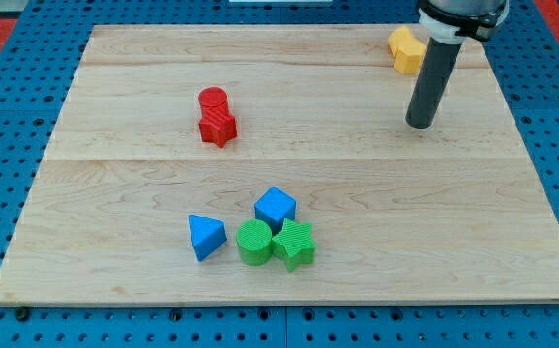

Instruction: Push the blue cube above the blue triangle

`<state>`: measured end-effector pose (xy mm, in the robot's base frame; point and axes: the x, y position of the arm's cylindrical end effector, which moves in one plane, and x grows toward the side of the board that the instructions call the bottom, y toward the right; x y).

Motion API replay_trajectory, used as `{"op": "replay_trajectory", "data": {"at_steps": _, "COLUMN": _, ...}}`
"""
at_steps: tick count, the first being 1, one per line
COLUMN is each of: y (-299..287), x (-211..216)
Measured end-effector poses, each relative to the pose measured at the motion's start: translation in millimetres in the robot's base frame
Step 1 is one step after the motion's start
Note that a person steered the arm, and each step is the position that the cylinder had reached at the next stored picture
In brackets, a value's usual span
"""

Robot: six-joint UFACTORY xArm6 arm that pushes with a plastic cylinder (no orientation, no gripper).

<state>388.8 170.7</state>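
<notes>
The blue cube sits low on the wooden board, near the middle. The blue triangle lies to its lower left, a small gap apart. The cube touches the green cylinder and the green star-shaped block just below it. My tip is at the view's upper right, far from both blue blocks, with the dark rod rising up out of view.
A red cylinder and a red star-shaped block stand together at the upper left of the middle. A yellow block lies at the top right, just behind the rod. Blue pegboard surrounds the board.
</notes>
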Motion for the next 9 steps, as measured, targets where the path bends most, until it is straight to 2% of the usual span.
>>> {"op": "replay_trajectory", "data": {"at_steps": 6, "y": -48, "x": 10}}
{"op": "replay_trajectory", "data": {"at_steps": 7, "y": -122, "x": 62}}
{"op": "replay_trajectory", "data": {"at_steps": 8, "y": -173, "x": 76}}
{"op": "replay_trajectory", "data": {"at_steps": 9, "y": -181, "x": 93}}
